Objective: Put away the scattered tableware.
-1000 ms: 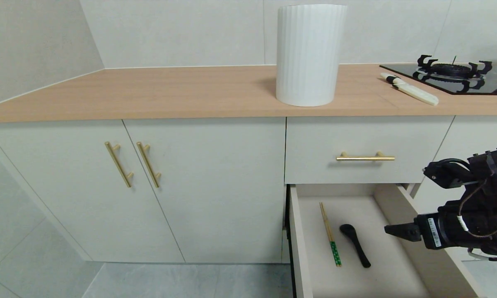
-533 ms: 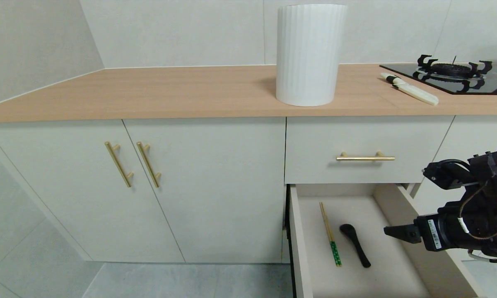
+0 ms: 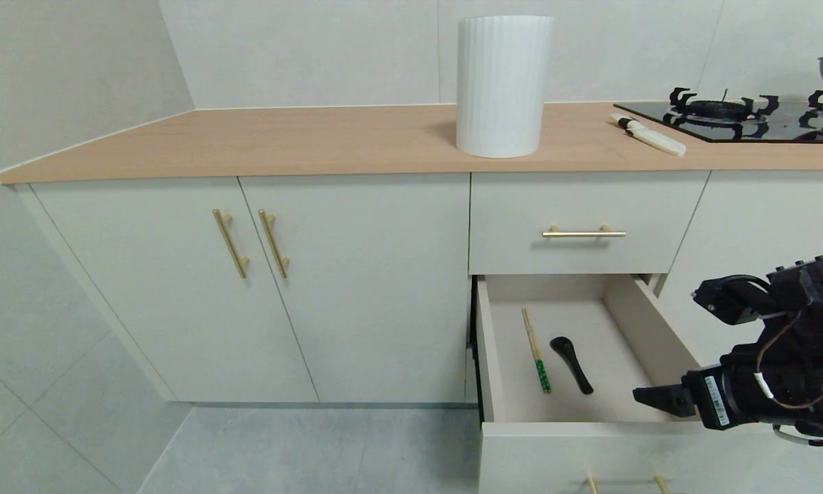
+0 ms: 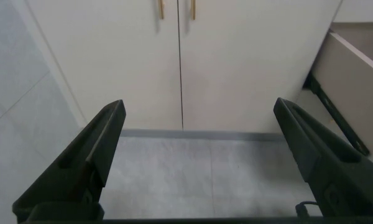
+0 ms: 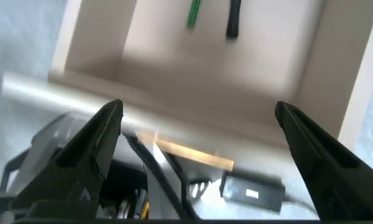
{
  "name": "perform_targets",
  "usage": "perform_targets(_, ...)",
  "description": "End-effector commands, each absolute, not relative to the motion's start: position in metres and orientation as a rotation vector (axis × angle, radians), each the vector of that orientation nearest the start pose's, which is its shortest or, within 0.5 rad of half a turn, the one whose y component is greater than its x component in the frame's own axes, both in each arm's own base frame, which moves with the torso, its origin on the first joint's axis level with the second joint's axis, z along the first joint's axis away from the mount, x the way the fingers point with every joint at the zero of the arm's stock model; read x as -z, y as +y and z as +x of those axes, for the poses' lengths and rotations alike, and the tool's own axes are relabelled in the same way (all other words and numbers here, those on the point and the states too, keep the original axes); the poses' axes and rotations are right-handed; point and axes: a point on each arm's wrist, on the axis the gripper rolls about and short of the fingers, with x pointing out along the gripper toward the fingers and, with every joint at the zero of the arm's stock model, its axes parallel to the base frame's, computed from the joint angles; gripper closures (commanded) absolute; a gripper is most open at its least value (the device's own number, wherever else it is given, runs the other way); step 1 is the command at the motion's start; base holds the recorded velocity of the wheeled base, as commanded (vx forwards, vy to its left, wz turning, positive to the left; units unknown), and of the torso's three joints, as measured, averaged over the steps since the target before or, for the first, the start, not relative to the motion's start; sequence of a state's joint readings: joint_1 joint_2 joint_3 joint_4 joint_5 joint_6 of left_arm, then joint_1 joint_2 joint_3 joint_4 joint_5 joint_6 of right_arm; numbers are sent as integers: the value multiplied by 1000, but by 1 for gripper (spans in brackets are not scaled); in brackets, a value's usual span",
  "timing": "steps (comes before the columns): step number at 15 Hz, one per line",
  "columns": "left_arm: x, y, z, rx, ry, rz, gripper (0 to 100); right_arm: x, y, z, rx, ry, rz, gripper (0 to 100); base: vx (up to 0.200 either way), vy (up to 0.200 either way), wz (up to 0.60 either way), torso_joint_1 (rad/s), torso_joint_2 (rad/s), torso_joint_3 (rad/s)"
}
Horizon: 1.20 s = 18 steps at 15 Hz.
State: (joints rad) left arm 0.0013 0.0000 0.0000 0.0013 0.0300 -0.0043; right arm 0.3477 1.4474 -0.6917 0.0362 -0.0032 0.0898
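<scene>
My right hand (image 5: 198, 121) hangs over the front right corner of the open drawer (image 3: 576, 427), its fingers spread wide with nothing between them. Just beneath it runs a blurred gold bar (image 5: 193, 155), probably the drawer's handle. Inside the drawer, a pair of chopsticks (image 3: 535, 350) with green ends lies front to back. A black spoon (image 3: 571, 355) lies just beside them on the right, not touching. My left hand (image 4: 199, 121) is low over the grey floor (image 4: 193, 168) before the cupboard doors (image 3: 247, 288), fingers likewise apart and empty. Above, on the wooden surface (image 3: 281, 140), a white ribbed canister (image 3: 501, 86) stands upright. A pale-bladed knife (image 3: 648, 134) lies well to its right, near the gas hob (image 3: 727, 116).
</scene>
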Motion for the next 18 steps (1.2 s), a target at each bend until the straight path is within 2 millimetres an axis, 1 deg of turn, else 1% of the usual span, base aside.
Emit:
perform_targets(1, -75, 1, -23, -32, 1, -5, 0, -150, 78, 200, -316, 837, -83, 0, 0, 0, 0, 0, 0, 0)
perform_targets(5, -75, 1, -23, -32, 0, -5, 0, -134, 90, 190, -380, 898, -151, 0, 0, 0, 0, 0, 0, 0)
perform_targets(8, -75, 1, -23, -31, 0, -5, 0, -128, 99, 181, -428, 917, -189, 0, 0, 0, 0, 0, 0, 0)
perform_targets(10, -75, 1, -23, -32, 1, -5, 0, -121, 105, 175, -459, 947, -218, 0, 0, 0, 0, 0, 0, 0)
perform_targets(13, -75, 1, -23, -32, 0, -5, 0, -108, 106, 176, -440, 987, -302, 0, 0, 0, 0, 0, 0, 0)
perform_targets(16, -75, 1, -23, -32, 1, -5, 0, -102, 108, 180, -427, 1010, -312, 0, 0, 0, 0, 0, 0, 0)
perform_targets(18, -75, 1, -23, -32, 1, -5, 0, -96, 109, 185, -369, 1023, -342, 0, 0, 0, 0, 0, 0, 0)
